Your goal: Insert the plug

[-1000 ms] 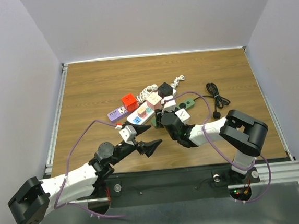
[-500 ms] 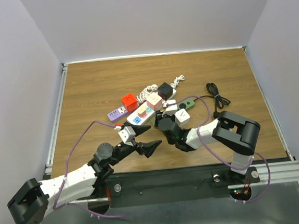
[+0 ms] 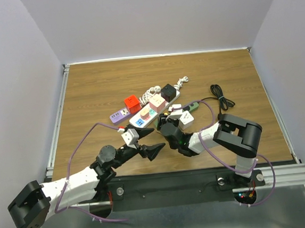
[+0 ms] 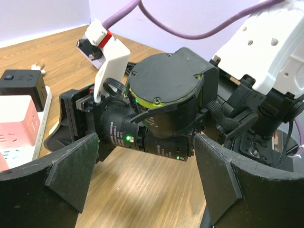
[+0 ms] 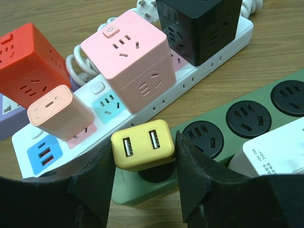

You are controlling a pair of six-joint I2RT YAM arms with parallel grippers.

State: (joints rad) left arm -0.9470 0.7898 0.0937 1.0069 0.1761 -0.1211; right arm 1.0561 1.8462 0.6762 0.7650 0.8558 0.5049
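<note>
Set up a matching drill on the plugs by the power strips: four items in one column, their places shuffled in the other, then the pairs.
Items
1. yellow USB charger
2. pink cube adapter
3. black cube adapter
4. peach charger

Places
A. far end of the white power strip
B. white power strip, beside its blue USB section
C. held by the right gripper on the green power strip
D. middle of the white power strip, button on top

Pairs: 1-C, 2-D, 3-A, 4-B
</note>
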